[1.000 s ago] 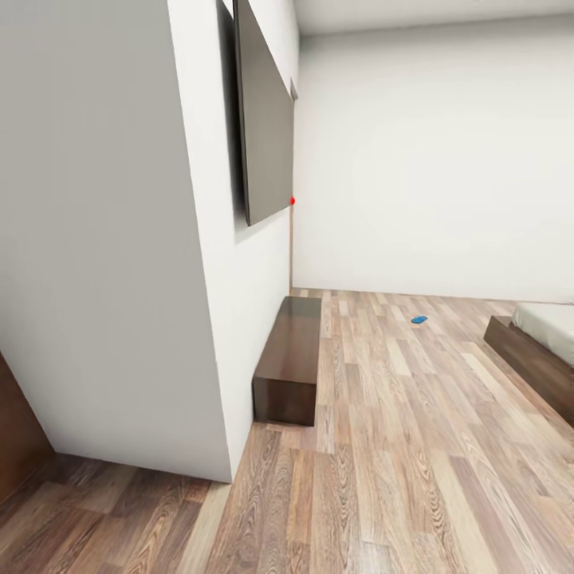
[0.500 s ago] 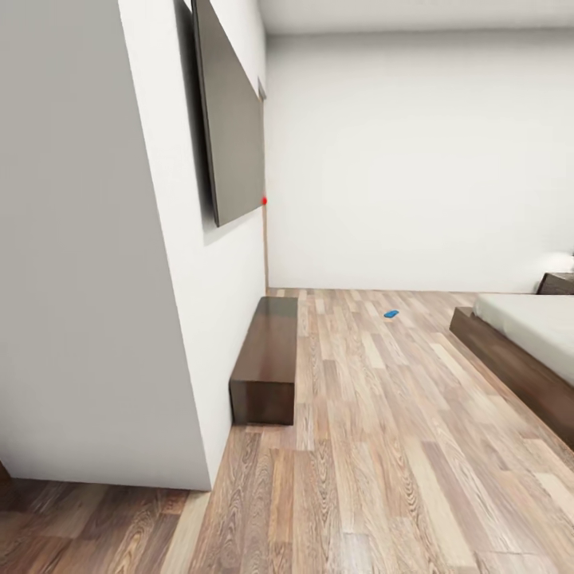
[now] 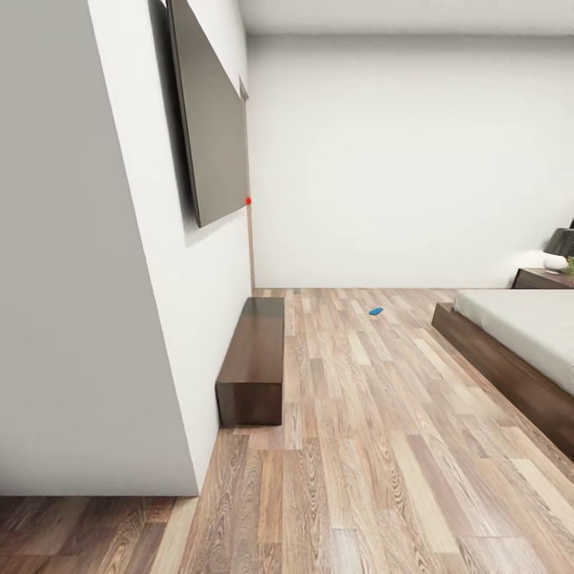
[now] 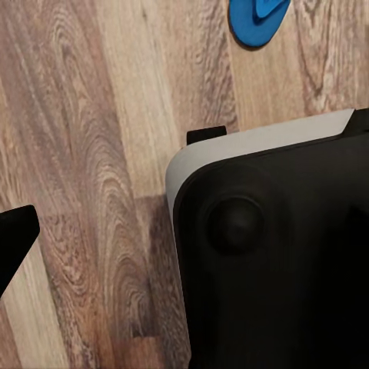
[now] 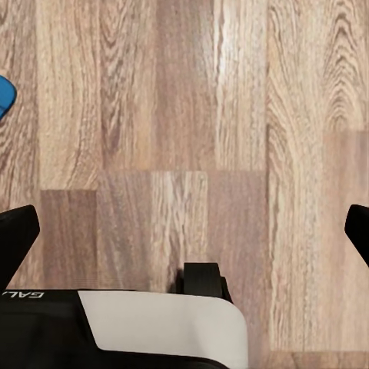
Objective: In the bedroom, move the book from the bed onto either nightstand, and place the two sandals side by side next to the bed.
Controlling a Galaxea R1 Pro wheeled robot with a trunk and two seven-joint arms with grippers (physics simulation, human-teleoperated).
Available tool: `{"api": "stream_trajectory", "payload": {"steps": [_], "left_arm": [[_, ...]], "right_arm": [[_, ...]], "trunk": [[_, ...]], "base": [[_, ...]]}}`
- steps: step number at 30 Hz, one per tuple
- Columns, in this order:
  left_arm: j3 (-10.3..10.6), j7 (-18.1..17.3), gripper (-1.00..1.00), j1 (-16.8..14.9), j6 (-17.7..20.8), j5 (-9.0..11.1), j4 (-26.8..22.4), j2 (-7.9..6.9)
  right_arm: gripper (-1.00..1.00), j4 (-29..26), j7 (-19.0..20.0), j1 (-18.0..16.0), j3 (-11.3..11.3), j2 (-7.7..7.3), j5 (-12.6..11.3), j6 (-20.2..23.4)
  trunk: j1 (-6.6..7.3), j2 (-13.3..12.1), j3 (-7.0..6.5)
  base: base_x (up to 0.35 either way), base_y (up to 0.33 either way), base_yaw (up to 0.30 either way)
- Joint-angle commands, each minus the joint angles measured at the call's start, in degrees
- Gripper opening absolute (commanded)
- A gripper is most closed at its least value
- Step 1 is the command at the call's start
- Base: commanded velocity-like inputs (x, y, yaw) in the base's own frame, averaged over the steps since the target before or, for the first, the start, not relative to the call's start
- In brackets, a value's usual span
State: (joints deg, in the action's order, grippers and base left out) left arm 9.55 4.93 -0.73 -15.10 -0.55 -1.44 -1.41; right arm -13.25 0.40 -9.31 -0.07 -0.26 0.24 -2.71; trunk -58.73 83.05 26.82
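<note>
One bright-blue sandal point(image 3: 375, 311) lies far off on the wood-plank floor, near the back wall. At the right stands the bed point(image 3: 522, 331), with a dark-brown frame and a light-grey mattress, and behind it a dark nightstand point(image 3: 545, 278). The book is out of view. In the left wrist view a blue sandal point(image 4: 257, 17) lies on the planks just beyond my black-and-white body, and my left gripper point(image 4: 184, 231) hangs open above the floor. My right gripper point(image 5: 184, 227) is open too, with nothing between its fingers. A blue sliver point(image 5: 4, 96) shows at that picture's edge.
A white wall corner point(image 3: 135, 319) stands close on my left, with a dark flat panel point(image 3: 209, 127) mounted on it. A low dark-brown bench point(image 3: 253, 359) runs along that wall. A lamp point(image 3: 560, 249) sits on the nightstand. Open floor stretches between bench and bed.
The head view has swung right, so wall and bench slid left and more of the bed, plus the nightstand with its lamp, came into the picture. That is camera motion only.
</note>
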Motion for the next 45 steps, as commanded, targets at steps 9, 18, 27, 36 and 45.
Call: {"api": "stream_trajectory", "payload": {"steps": [9, 18, 27, 36, 45], "left_arm": [[0.47, 0.35, 1.00, -0.02, -0.15, -0.07, 0.04, 0.00], [0.47, 0.35, 1.00, -0.03, -0.14, -0.07, 0.04, 0.00], [0.47, 0.35, 1.00, -0.05, -0.17, -0.07, 0.04, 0.00], [0.47, 0.35, 1.00, -0.03, -0.13, -0.07, 0.04, 0.00], [0.47, 0.35, 1.00, -0.01, -0.15, -0.07, 0.04, 0.00]], "right_arm": [[1.00, 0.06, 0.04, -0.02, -0.01, -0.01, 0.02, -0.19], [1.00, 0.06, 0.04, -0.02, -0.01, -0.01, 0.02, -0.19], [1.00, 0.06, 0.04, -0.01, -0.01, -0.01, 0.02, -0.19], [1.00, 0.06, 0.04, -0.05, -0.01, -0.01, 0.02, -0.19], [1.00, 0.06, 0.03, -0.03, -0.01, -0.01, 0.02, -0.19]], "trunk": [[0.00, 0.03, 0.06], [0.00, 0.03, 0.06], [0.00, 0.03, 0.06], [0.00, 0.03, 0.06], [0.00, 0.03, 0.06]], "base": [[0.000, 0.000, -0.020], [0.000, 0.000, -0.074], [0.000, 0.000, -0.165], [0.000, 0.019, -0.070], [0.000, 0.024, -0.017]]}}
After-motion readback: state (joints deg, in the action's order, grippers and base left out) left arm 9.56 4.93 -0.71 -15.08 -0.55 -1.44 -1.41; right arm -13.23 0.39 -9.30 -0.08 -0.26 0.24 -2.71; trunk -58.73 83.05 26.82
